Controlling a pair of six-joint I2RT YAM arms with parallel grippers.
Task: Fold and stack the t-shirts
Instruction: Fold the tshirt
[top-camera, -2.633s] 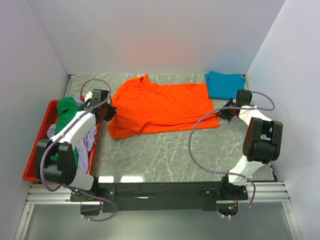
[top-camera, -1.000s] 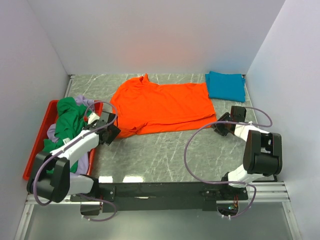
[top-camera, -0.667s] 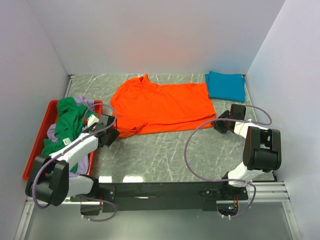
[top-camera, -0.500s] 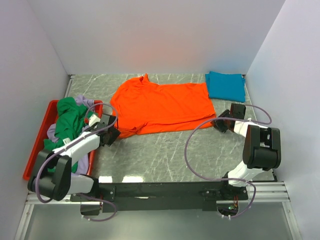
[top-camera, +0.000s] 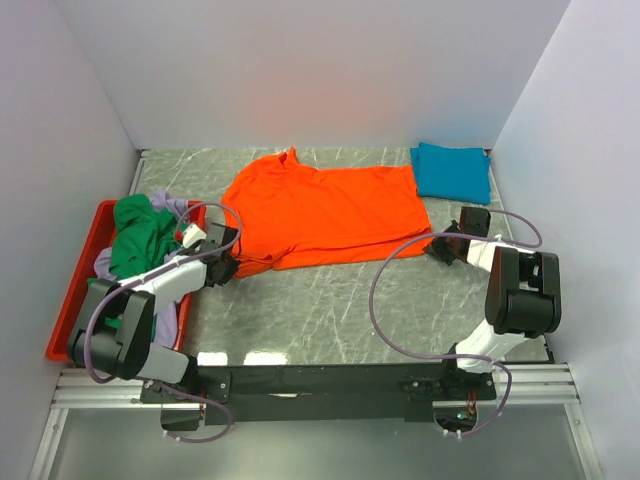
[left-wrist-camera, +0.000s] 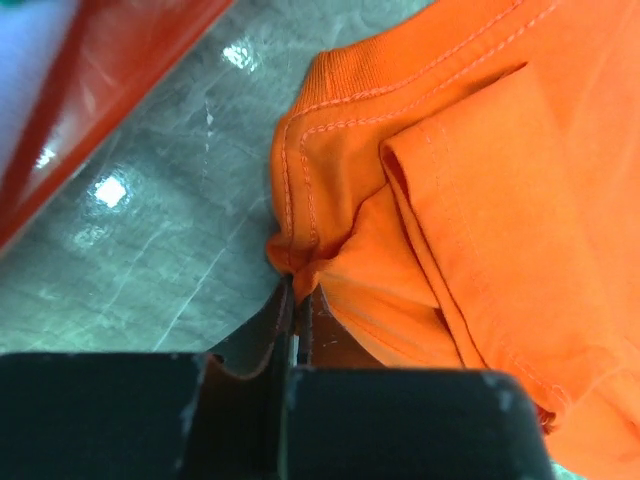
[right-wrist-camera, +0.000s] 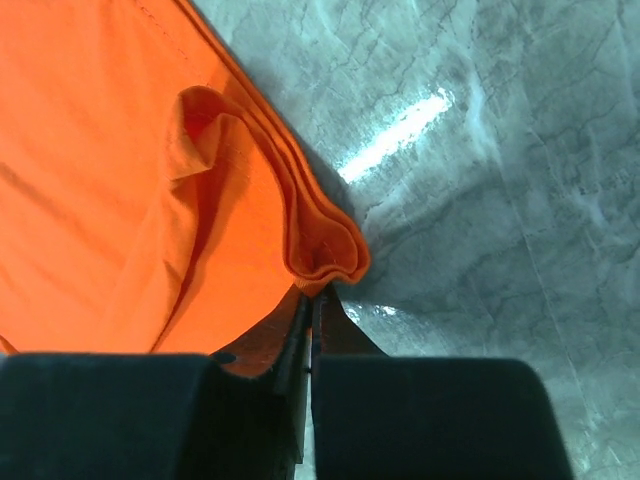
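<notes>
We are gripping the bright orange cloth t-shirt (top-camera: 320, 210), spread flat on the grey marbled tabletop (top-camera: 330, 305), at both near corners: left claw (left-wrist-camera: 297, 295) clamped on the left one, right claw (right-wrist-camera: 313, 298) on the right, probably for folding this edge evenly.

Top view: bright, even, soft light from above, hardly any shadows; faint orange glow on back wall (top-camera: 310, 100) over orange t-shirt (top-camera: 320, 210). Glossy counter (top-camera: 330, 300) has white glare patches nr front edge. Wrist views: seams sharp, glare streaks on counter, left fingers (left-wrist-camera: 255, 345) & right fingers (right-wrist-camera: 285, 335) dark, blurred.
</notes>
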